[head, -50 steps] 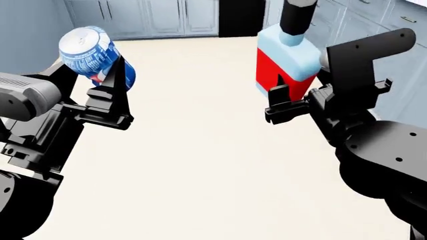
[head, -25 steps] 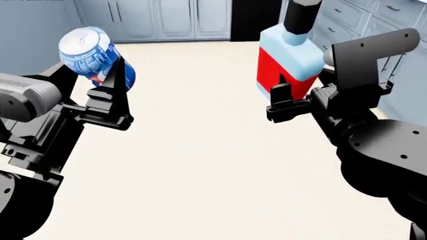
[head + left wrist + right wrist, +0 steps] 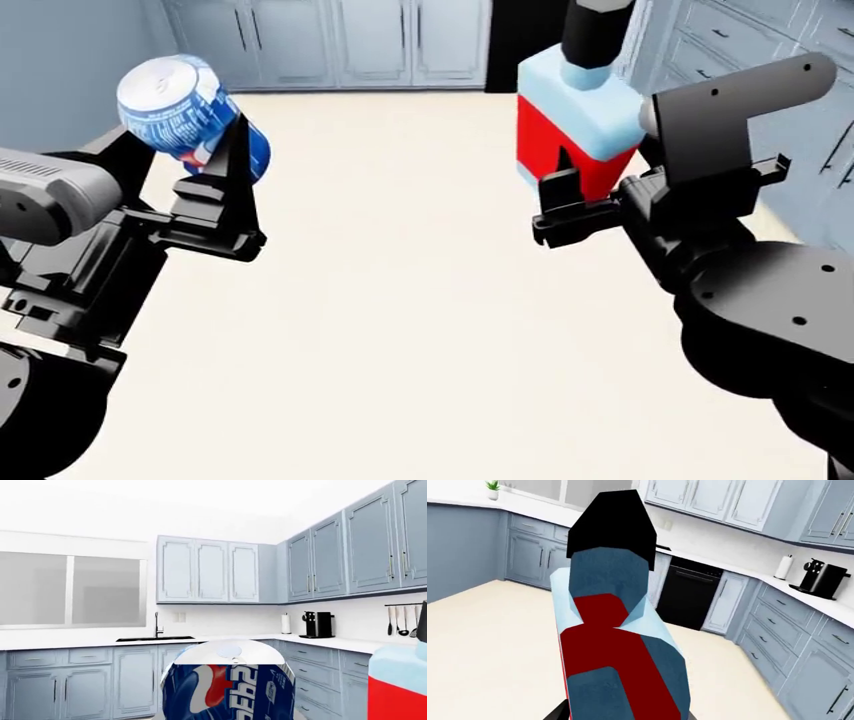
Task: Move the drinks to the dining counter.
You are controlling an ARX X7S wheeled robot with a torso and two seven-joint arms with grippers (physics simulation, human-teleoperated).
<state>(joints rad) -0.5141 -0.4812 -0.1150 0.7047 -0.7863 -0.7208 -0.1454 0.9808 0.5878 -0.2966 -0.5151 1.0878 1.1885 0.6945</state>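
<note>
The robot holds one drink in each hand, up high over the cream floor (image 3: 400, 300), most likely so it can carry both across the kitchen at once without bumping or dropping them. The left gripper (image 3: 214, 165) is squeezed shut on the can (image 3: 180, 105). The can leans over, with its silver top turned up and toward the robot, and its blue side sits between the black fingers (image 3: 238, 160). In the left wrist view the can (image 3: 229, 687) fills the low middle of the picture, so it sits right in front of that hand. The right gripper (image 3: 577, 190) is squeezed shut on the bottle (image 3: 577, 105). It grabs the bottle low down, near the bottom of the red label, and the bottle stands nearly straight up with its black cap on top. In the right wrist view the bottle (image 3: 617, 650) rises right out of the hand. The two drinks are well apart from each other, the can to the left of the bottle. Blue cabinets (image 3: 360, 40) stand past the bottle, at the far edge of the floor. No dining counter shows in any view, so I think the drinks have not reached it yet.
</note>
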